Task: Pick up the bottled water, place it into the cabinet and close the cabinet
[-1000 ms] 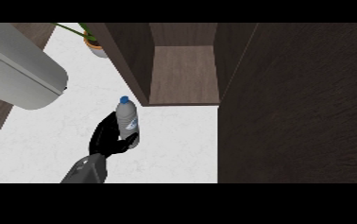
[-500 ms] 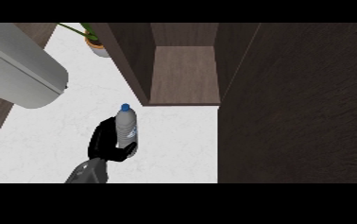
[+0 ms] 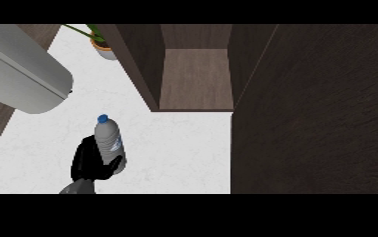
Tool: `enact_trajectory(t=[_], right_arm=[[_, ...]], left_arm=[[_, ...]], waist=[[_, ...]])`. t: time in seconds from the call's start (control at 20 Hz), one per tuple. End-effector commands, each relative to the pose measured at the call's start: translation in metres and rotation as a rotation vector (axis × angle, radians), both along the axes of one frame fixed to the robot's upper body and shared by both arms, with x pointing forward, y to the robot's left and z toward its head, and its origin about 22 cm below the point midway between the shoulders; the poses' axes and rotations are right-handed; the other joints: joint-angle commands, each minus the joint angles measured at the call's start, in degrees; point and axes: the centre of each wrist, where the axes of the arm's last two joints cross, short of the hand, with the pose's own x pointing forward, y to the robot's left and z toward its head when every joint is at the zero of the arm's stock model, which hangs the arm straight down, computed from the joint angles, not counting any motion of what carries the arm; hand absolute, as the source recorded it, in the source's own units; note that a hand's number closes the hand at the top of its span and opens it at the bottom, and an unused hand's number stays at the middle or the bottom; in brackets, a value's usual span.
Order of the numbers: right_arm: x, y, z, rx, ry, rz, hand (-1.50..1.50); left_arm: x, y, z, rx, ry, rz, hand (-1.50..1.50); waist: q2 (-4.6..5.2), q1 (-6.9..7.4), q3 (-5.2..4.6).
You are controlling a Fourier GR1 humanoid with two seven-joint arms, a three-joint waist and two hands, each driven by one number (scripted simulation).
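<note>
Black fingers curl round the lower body of the clear plastic water bottle with a blue cap (image 3: 109, 140), grasping it in the black hand (image 3: 92, 162) low at the view's left; which hand it is I cannot tell. The bottle stands over the white speckled counter (image 3: 177, 146), near the open dark wooden cabinet (image 3: 193, 76). Carrying is underway; next, the bottle needs lifting forward-right onto the cabinet's shelf. The grey forearm enters from below.

Blue-capped bottled water (image 3: 109, 138) seemingly upright before open cabinet (image 3: 196, 81).
</note>
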Motion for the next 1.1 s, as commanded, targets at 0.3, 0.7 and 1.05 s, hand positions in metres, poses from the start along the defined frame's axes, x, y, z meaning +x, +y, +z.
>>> enact_trajectory(t=[0.3, 0.7, 1.05], right_arm=[[0.01, 0.018, 0.0, 0.005, 0.009, 0.022, -1.5], [0.001, 0.013, -0.019, 0.031, -0.003, 0.011, -1.5], [0.002, 0.019, -0.001, 0.024, 0.009, 0.052, -1.5]], left_arm=[[0.005, -0.015, 0.048, -0.046, -0.06, -0.059, 1.5], [-0.006, -0.039, 0.082, 0.005, -0.081, -0.106, 1.5], [0.034, -0.109, 0.146, 0.056, -0.12, -0.115, 1.5]], waist=[[-0.09, 0.52, 0.04], [0.03, -0.07, -0.01], [0.03, -0.26, -0.01]])
